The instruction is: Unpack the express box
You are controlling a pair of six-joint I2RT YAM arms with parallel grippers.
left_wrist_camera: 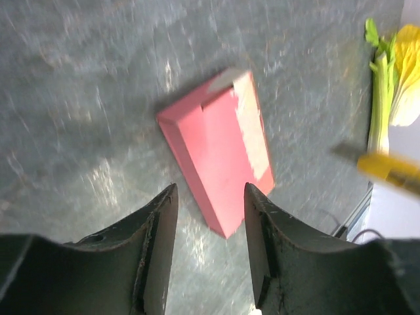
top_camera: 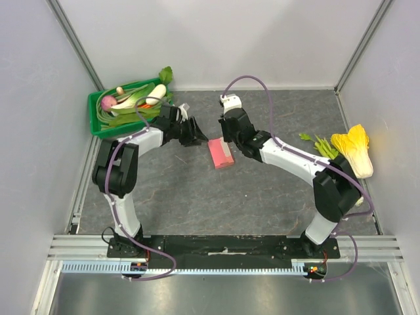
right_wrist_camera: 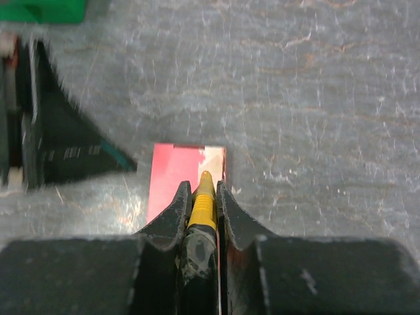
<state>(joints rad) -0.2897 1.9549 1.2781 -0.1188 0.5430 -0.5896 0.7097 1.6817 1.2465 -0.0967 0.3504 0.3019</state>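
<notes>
Express box (top_camera: 221,153) is lying flat on the grey table (top_camera: 197,197), between both grippers. Left fingers (left_wrist_camera: 161,223) are standing apart, gripping nothing, just short of its near corner. Right gripper (right_wrist_camera: 205,190) is clenching a yellow cutter (right_wrist_camera: 202,207), tip over the box. A green crate (top_camera: 98,125) is sitting far left and a cabbage (top_camera: 354,149) far right.

No text, brand or number is readable. The express box (left_wrist_camera: 216,151), centre frame, bears a pale patch (left_wrist_camera: 252,128) with no legible print.
</notes>
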